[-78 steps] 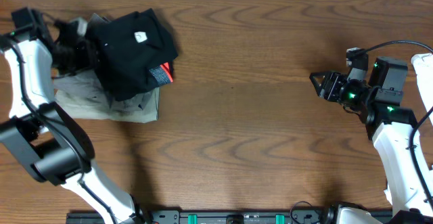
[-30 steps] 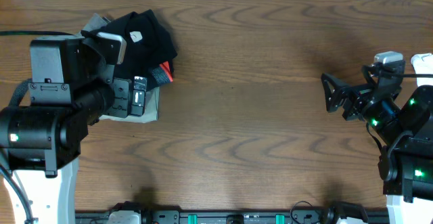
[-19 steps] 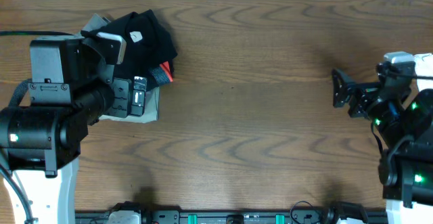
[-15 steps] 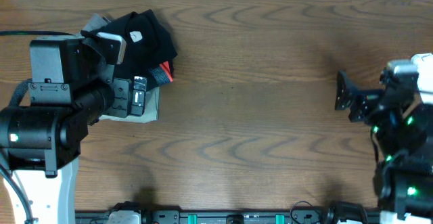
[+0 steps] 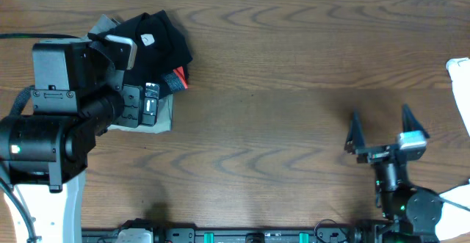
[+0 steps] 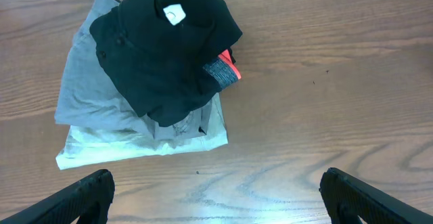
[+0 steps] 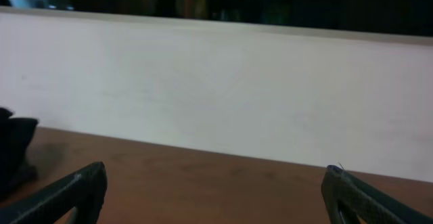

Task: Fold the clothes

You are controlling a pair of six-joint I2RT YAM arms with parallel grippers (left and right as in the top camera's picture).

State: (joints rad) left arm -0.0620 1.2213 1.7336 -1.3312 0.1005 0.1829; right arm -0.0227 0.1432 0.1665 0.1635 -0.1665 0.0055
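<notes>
Where clothes (image 6: 159, 58) lie, wooden table (image 5: 294, 89), white wall (image 7: 216, 92)

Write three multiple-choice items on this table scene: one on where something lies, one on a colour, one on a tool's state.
1. Where does the black T-shirt lie?
A. On the grey folded garments
B. Spread flat at the table's middle
C. Hanging off the table's edge

2. What colour shows beside the grey of the waistband?
A. Blue
B. Red
C. Yellow

3. How is the right tool?
A. Shut on the T-shirt
B. Shut on nothing
C. Open, holding nothing

Answers:
1 A: the left wrist view shows it bunched on top of the grey stack.
2 B: a red strip edges the grey band.
3 C: in the overhead view its fingers stand wide apart with nothing between them.
</notes>
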